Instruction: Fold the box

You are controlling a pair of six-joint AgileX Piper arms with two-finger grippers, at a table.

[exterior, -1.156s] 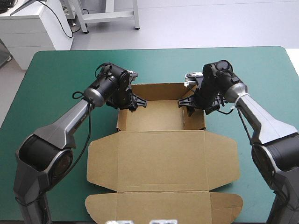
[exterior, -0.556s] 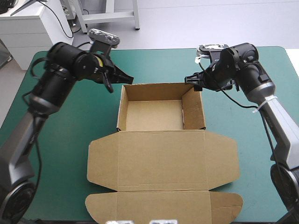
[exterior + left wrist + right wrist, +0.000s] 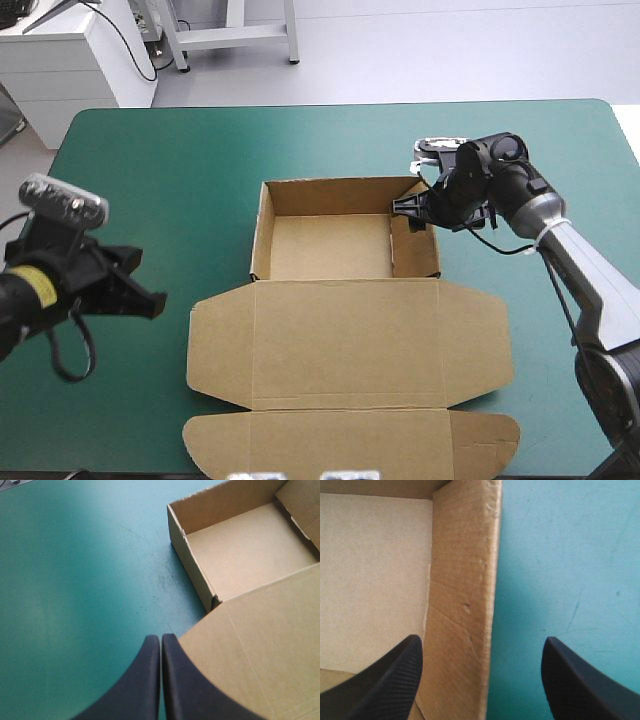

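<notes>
Box (image 3: 345, 330) sits mid-table (image 3: 150, 160). The tray (image 3: 330, 245) has its walls up on the far side, and the lid (image 3: 345, 345) lies flat toward the near edge. The lid's end flap (image 3: 350, 445) almost reaches the near edge, so there is little room there. Wide bare teal-green cover lies left of the box, a clear strip runs between the tray's back wall and the far edge, and a narrower bare area lies right of the box.

Left pincer (image 3: 161, 639) is closed, fingers together in a point, holding nothing. It is raised over bare cover near the table's left edge, its tip just beside the lid's left side flap (image 3: 215, 350) and well apart from the tray. Left arm (image 3: 40, 290) comes in high from the left edge, pointing toward the box.

Right pincer (image 3: 481, 642) is partly open and empty, astride the tray's right wall (image 3: 465, 595). One finger is over the tray floor, the other over bare cover outside. Can't tell if either finger touches the wall. Right arm (image 3: 570, 260) reaches in from the right side, wrist bent toward the tray's far right corner.
</notes>
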